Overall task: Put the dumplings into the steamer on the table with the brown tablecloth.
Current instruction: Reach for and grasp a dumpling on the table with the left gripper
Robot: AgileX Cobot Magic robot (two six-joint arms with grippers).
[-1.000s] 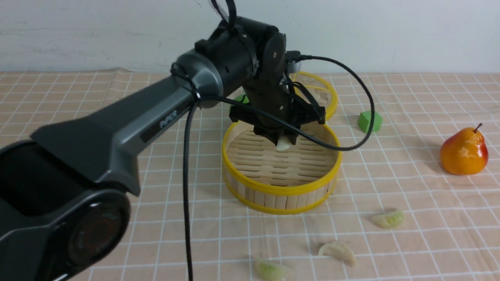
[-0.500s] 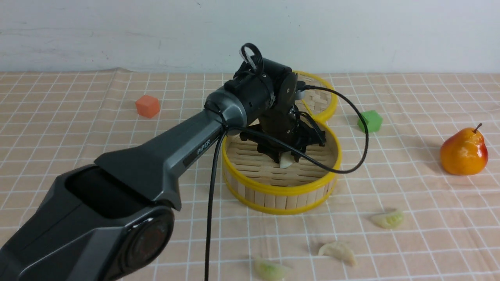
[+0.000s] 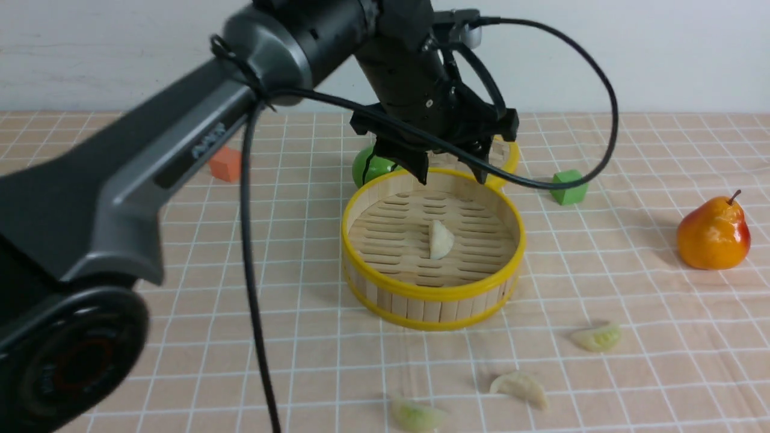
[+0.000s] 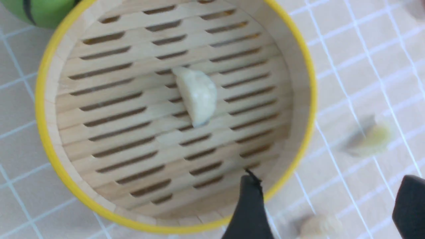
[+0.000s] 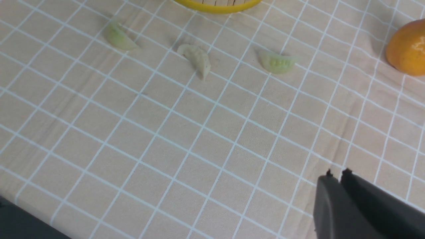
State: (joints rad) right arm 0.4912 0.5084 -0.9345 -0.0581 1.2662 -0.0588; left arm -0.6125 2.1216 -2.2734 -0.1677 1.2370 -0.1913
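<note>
Checked tablecloth (image 3: 631, 288) | steamer (image 3: 433, 293): one dumpling (image 3: 440, 239) inside | three dumplings (image 3: 520, 389) outside | left tool (image 3: 452, 176) spread | right tool (image 5: 338, 172) pressed together

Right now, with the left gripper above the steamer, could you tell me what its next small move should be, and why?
Probably carry the left gripper off the steamer toward the cream dumpling on the tablecloth. Its jaws stand open and empty, one dumpling lies in the steamer, and two greenish dumplings lie outside too.
</note>
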